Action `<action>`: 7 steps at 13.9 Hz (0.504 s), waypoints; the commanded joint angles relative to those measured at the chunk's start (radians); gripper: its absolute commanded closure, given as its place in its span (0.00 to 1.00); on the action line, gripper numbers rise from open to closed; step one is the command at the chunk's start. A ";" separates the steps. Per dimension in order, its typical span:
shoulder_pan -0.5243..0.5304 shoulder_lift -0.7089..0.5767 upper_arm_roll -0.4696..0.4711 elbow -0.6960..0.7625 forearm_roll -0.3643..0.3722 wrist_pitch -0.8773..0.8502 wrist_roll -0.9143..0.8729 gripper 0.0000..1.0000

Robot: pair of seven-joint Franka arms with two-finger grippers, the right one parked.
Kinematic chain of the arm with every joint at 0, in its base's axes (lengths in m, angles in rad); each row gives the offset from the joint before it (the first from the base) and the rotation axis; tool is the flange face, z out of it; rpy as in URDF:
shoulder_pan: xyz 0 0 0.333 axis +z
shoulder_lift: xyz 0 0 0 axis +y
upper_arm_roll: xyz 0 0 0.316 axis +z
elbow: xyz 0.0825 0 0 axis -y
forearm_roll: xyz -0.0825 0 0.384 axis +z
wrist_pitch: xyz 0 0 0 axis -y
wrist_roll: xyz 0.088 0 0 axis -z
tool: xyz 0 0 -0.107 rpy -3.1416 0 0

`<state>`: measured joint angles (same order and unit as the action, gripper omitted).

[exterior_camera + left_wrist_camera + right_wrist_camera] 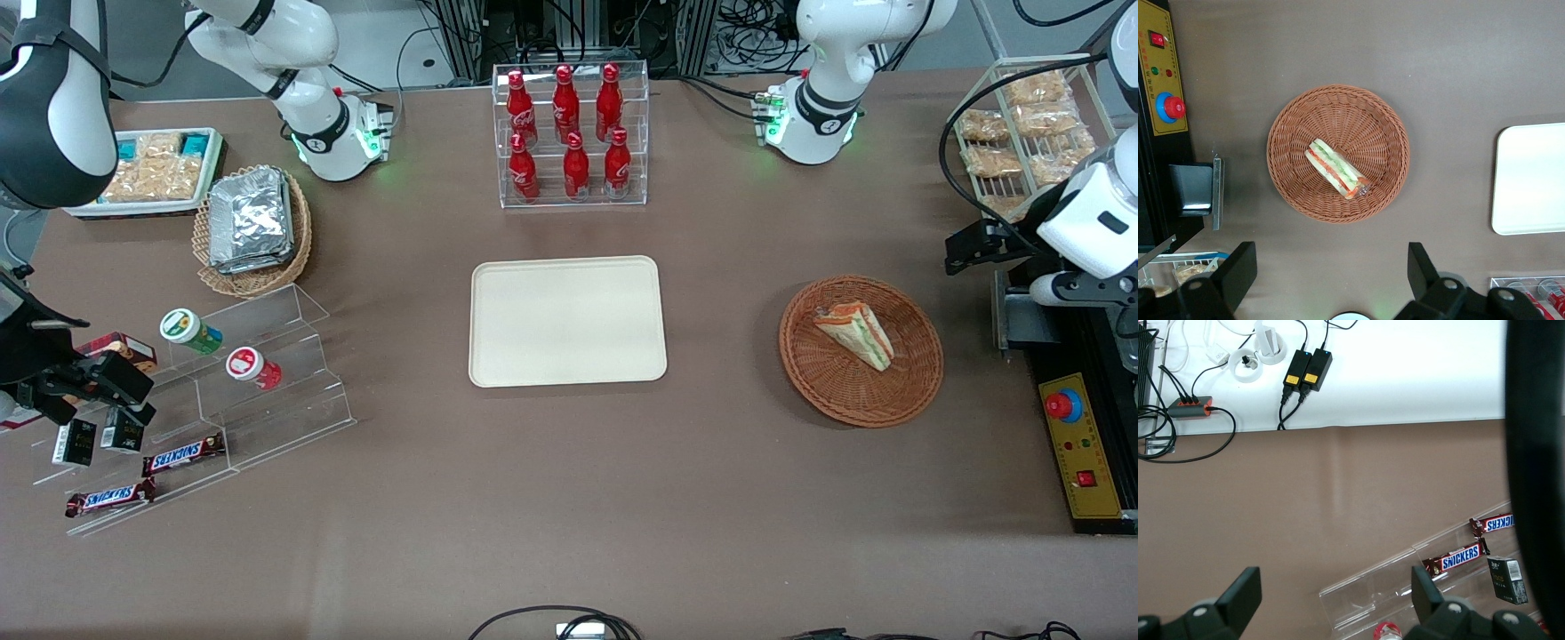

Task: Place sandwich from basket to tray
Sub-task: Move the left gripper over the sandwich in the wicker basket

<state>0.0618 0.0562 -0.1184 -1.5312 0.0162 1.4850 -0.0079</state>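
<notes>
The gripper (1331,273) is hanging high above the brown table (569,498), its two dark fingers (1238,270) standing wide apart and holding nothing; it is touching nothing, and in the front view it is sitting at the working arm's end of the table, beside the basket (920,378). The sandwich (855,332) is lying in the basket, tilted across the wicker floor, its green and orange-red layers showing through the wrap. The tray (567,322) is resting bare at the middle of the table, well apart from the basket; a clear rack of red bottles (569,133) is standing farther from the front camera than the tray. A black control box with a red button (1064,405) is sitting just beside the basket at the table's edge.
</notes>
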 commanded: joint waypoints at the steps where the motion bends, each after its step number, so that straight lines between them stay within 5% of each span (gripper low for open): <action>1: -0.002 -0.016 0.008 -0.010 0.001 -0.017 0.020 0.00; 7: 0.000 0.014 0.011 -0.087 0.054 0.071 0.013 0.00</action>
<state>0.0623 0.0691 -0.1132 -1.5547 0.0378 1.4963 -0.0057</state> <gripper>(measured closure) 0.000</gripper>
